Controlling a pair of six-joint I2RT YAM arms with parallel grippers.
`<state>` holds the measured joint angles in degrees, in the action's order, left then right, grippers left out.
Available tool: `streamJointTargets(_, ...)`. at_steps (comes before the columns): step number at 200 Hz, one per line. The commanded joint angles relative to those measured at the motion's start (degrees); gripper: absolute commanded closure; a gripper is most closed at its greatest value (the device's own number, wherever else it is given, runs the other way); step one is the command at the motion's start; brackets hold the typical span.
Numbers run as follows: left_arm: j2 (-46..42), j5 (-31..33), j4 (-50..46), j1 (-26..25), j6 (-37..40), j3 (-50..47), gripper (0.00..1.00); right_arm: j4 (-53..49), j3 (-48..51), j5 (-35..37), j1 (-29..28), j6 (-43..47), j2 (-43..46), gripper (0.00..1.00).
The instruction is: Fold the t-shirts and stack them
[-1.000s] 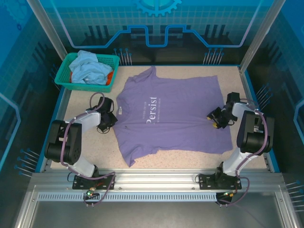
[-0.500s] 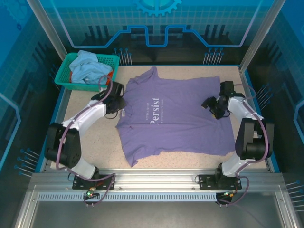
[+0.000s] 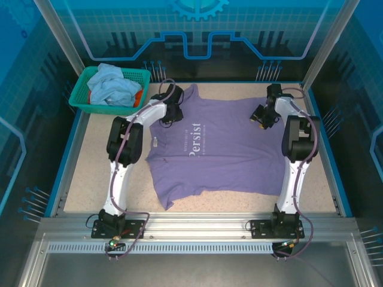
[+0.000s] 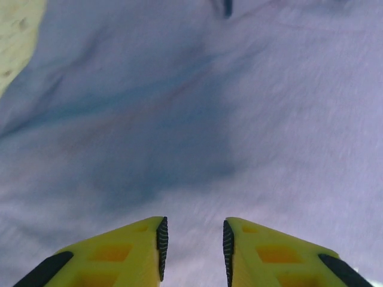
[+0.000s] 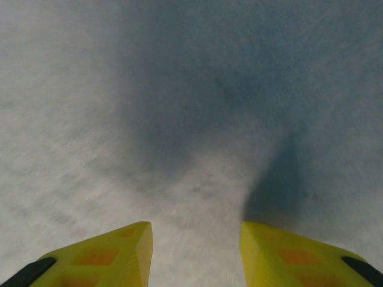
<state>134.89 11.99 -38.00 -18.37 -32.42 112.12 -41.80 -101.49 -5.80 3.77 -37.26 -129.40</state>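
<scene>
Overhead footage lays out the whole arrangement: the lavender t-shirt [image 3: 221, 149] lies spread flat across the middle of the speckled table [image 3: 102, 155], white chest lettering facing up. Both arms are stretched out to the shirt's far edge. The left gripper [image 3: 175, 110] is over the far left part of the cloth, and the right gripper [image 3: 258, 116] is over the far right part. At the table's far left corner, the same view shows the teal basket [image 3: 99, 109]. It holds a crumpled light-blue t-shirt [image 3: 111, 86], with a sliver of an orange t-shirt [image 3: 138, 95] peeking out beneath it. From above, the fingers are too small and dark to read. The wrist cameras settle that. The left one shows its yellow fingers [image 4: 140, 251] parted by a modest gap with nothing between them, poised just above gently rippled lavender cloth. A strip of bare table shows at the upper left corner of that view. The right wrist view shows its fingers [image 5: 119, 251] set somewhat wider apart, likewise gripping nothing, above soft cloth that is blurred and greyish. A dark crease or shadow runs up from near the right finger, and I cannot tell which. Whether either set of fingertips touches the fabric is unclear. A small dark mark at the top of the left wrist view cannot be identified.
</scene>
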Motion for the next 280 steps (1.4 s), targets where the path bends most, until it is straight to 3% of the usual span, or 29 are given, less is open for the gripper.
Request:
streamJointTargets(1,7.52,1.36,-9.77,0.97,3.61,12.17,0.67,-4.44,-5.45,-0.06,-0.63,0.19,-3.51,0.56)
streamJointTargets(53,22.06,3.28,-19.87,3.62,5.66,36.64,0.65,-7.33,-16.99,-4.14,0.45,-2.24,-13.81,0.5)
streamJointTargets(112,23.41,0.95,-13.37,7.76,5.6,42.5,0.62,-8.88,-30.33,-8.82,0.67,-4.45,-21.11,0.34)
streamJointTargets(147,17.36,-1.37,-13.22,8.04,6.5,43.76,0.44,-8.61,-32.67,-9.34,-0.71,-1.28,-15.36,0.2)
streamJointTargets(162,10.58,-3.43,-12.88,7.26,5.5,38.44,0.4,-4.94,-26.12,-9.04,-1.78,-0.45,-7.27,0.11)
streamJointTargets(177,1.21,-4.01,-10.22,5.85,3.59,26.82,0.4,0.04,-15.69,-9.34,-2.28,-1.1,2.26,0.1)
streamJointTargets(192,-10.08,-4.95,-2.73,4.06,1.0,8.46,0.48,3.38,-5.48,-8.99,-2.67,-1.5,10.56,0.11)
streamJointTargets(216,-21.96,-5.5,5.47,1.66,-4.62,-12.75,0.64,7.31,10.54,-9.04,-2.9,-1.24,21.73,0.15)
streamJointTargets(256,-26.68,-5.87,10.16,-1.2,-9.19,-31.74,0.87,16.48,37.74,-7.08,-3.17,-2.87,38.95,0.19)
streamJointTargets(280,-24.87,-4.14,8.71,-1.64,-10.4,-35.06,0.92,18.4,47.66,-5.58,-3.42,-3.19,45.85,0.21)
